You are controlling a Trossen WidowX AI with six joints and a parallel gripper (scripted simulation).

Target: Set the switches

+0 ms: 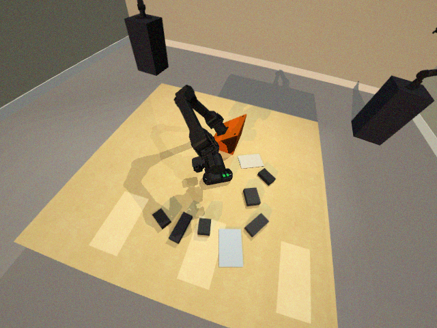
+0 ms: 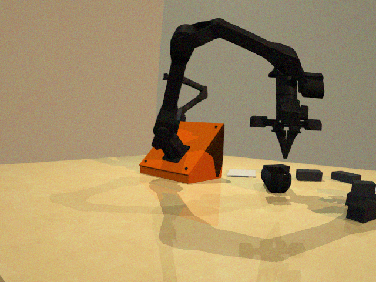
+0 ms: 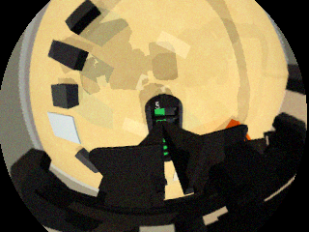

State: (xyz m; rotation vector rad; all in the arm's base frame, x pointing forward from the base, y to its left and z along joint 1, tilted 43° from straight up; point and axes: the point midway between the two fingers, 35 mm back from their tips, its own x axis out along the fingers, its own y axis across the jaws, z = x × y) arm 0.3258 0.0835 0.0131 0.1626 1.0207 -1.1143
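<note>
The dark controller unit (image 1: 206, 181) (image 2: 275, 180) (image 3: 150, 107) has a rounded outline and sits on the bench, apparently on its base. Green switch ends show on its top at the right in the top view. In the wrist view, green shows near its far end and in a row close to the fingers. The fingers hide part of the switches, and not every setting can be read. The label is hidden underneath. My gripper (image 2: 285, 157) (image 3: 161, 124) is shut and empty, pointing down a little above the unit without touching it. Its fingertips are hidden in the top view.
The orange wedge mount (image 1: 231, 128) (image 2: 200, 133) stands behind the unit. A white plate (image 1: 250, 161) (image 2: 242, 173) lies beside it. Several dark blocks, including one block (image 1: 251, 196) (image 2: 309, 175), form an arc with a pale blue plate (image 1: 231, 247) (image 3: 64, 127) in its gap.
</note>
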